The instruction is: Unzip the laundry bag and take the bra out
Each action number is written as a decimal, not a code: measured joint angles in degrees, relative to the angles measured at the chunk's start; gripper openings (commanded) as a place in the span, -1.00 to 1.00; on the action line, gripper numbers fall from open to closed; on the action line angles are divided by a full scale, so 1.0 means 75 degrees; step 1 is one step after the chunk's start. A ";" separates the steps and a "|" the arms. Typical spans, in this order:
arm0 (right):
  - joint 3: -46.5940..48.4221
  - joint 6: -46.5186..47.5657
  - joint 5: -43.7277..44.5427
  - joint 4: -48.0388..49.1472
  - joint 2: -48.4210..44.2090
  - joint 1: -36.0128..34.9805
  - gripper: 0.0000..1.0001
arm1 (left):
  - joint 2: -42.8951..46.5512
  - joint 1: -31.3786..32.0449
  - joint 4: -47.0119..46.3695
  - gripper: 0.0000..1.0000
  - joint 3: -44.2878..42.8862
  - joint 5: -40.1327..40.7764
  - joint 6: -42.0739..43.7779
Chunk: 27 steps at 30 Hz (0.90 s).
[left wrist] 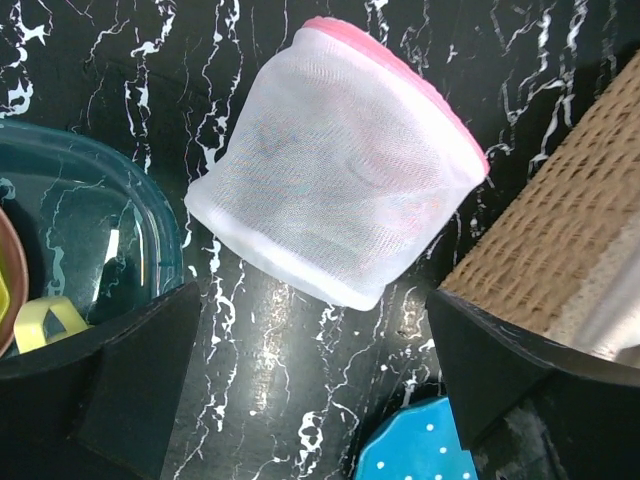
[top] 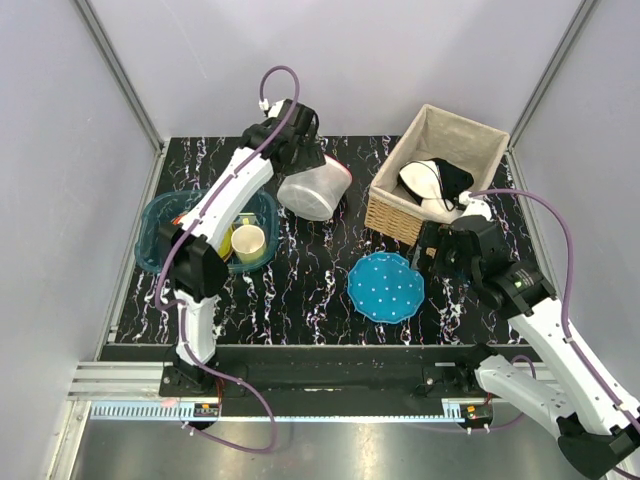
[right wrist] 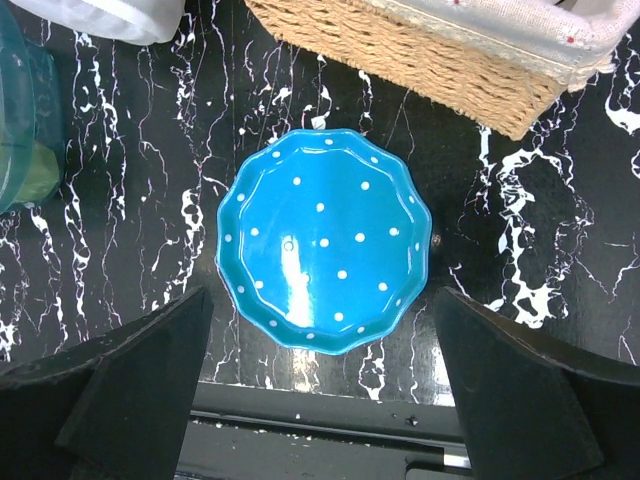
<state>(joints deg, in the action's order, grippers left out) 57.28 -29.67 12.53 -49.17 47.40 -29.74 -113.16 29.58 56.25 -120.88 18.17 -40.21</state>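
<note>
Grippers (left (left wrist: 312, 294), right (right wrist: 322, 292)) wide open, empty

White mesh laundry bag (left wrist: 335, 165), pink rim, tipped on side; contents indistinct.

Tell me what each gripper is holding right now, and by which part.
Nothing is held. The left gripper hangs open over the laundry bag, the right gripper open over the blue plate.

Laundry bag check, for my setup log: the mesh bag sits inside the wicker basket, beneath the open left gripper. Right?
Not inside: the laundry bag lies on the table beside the wicker basket, as the left wrist view shows, beneath the open left gripper.
</note>
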 measured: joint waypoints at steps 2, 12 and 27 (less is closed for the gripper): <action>0.0000 -0.0006 -0.0082 0.0003 0.0020 0.0000 1.00 | -0.0385 -0.0003 0.0172 0.98 -0.0306 0.0012 0.0137; 0.0009 -0.0207 -0.0449 0.0114 0.0446 0.0000 1.00 | -0.1915 -0.0239 0.0440 0.96 -0.1804 -0.0204 0.0236; 0.0073 -0.0627 -0.0883 0.0230 0.1253 0.0000 0.99 | -0.2296 -0.0245 -0.0825 0.91 -0.2005 -0.0877 0.0023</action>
<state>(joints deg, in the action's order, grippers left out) 57.82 -34.37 5.91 -47.44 56.80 -29.74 -130.39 27.75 50.06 -135.92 11.60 -40.03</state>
